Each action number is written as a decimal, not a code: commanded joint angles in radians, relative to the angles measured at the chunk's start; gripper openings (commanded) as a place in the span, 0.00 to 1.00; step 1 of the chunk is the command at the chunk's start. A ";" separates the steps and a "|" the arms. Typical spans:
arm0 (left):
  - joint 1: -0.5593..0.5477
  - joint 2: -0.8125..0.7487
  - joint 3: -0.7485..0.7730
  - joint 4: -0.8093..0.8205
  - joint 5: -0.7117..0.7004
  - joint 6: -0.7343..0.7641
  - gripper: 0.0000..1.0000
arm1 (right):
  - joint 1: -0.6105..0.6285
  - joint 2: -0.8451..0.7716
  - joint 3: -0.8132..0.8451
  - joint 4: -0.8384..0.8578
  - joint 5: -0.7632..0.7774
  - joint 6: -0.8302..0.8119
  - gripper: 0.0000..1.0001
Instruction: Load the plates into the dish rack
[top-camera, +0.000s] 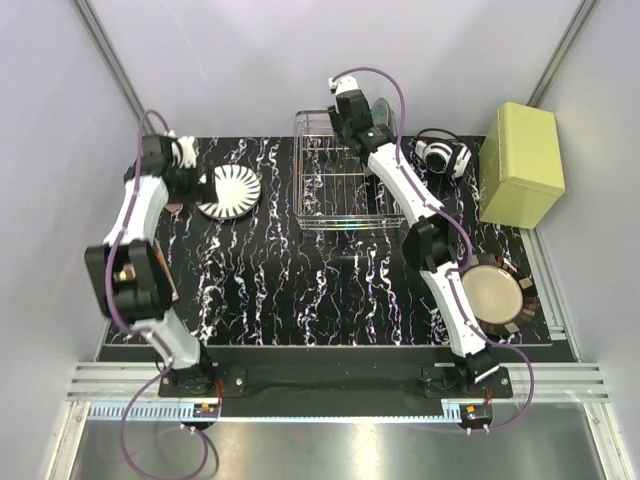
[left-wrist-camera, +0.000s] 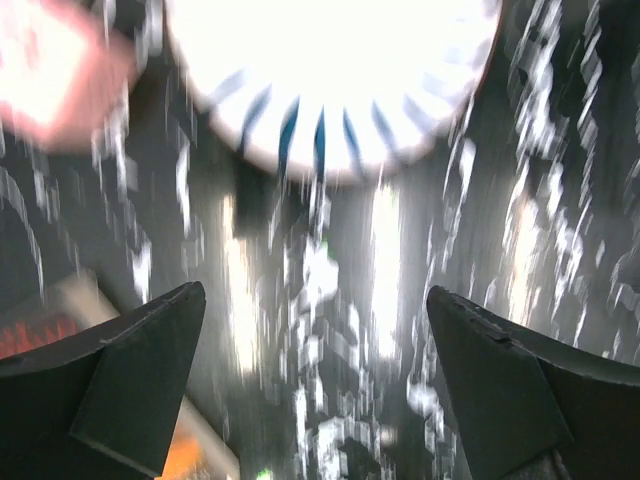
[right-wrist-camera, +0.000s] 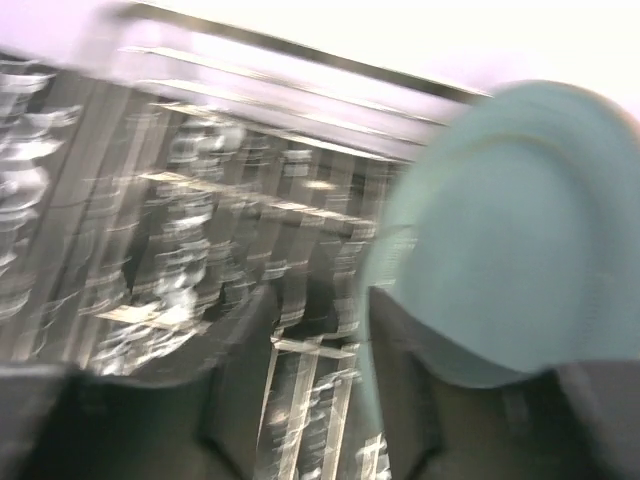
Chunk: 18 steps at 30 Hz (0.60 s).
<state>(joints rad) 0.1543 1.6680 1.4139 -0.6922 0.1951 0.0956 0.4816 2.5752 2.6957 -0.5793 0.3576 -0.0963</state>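
Note:
The white plate with black stripes (top-camera: 228, 192) lies flat on the mat at the left. My left gripper (top-camera: 192, 183) hovers at its left edge, open and empty. In the left wrist view that plate (left-wrist-camera: 330, 80) lies ahead of the wide-open gripper (left-wrist-camera: 315, 293). The dish rack (top-camera: 330, 205) stands at the back centre. A pale green-blue plate (top-camera: 383, 113) stands on edge at its back right, with my right gripper (top-camera: 362, 125) over it. In the blurred right wrist view this plate (right-wrist-camera: 510, 230) rests beside the right finger (right-wrist-camera: 400, 350), and the gripper (right-wrist-camera: 322, 300) is open over the rack wires (right-wrist-camera: 300, 390). A beige plate with a brown rim (top-camera: 492, 293) lies at the right.
A yellow-green box (top-camera: 520, 165) stands at the back right. A small white and black object (top-camera: 440, 152) sits between it and the rack. The beige plate rests on a dark holder (top-camera: 527, 300). A pink blur (left-wrist-camera: 50, 70) shows left of the striped plate.

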 joint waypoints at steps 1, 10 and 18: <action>0.002 0.191 0.178 0.042 0.138 0.012 0.89 | 0.040 -0.171 0.041 -0.085 -0.308 0.062 0.59; -0.009 0.548 0.526 0.011 0.147 0.115 0.00 | 0.038 -0.280 -0.085 -0.186 -0.502 0.090 0.84; -0.032 0.481 0.436 -0.006 0.279 0.257 0.80 | 0.038 -0.286 -0.105 -0.205 -0.488 0.083 0.87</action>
<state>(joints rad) 0.1352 2.2662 1.9083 -0.6991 0.3435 0.2588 0.5243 2.3272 2.5999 -0.7574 -0.1059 -0.0196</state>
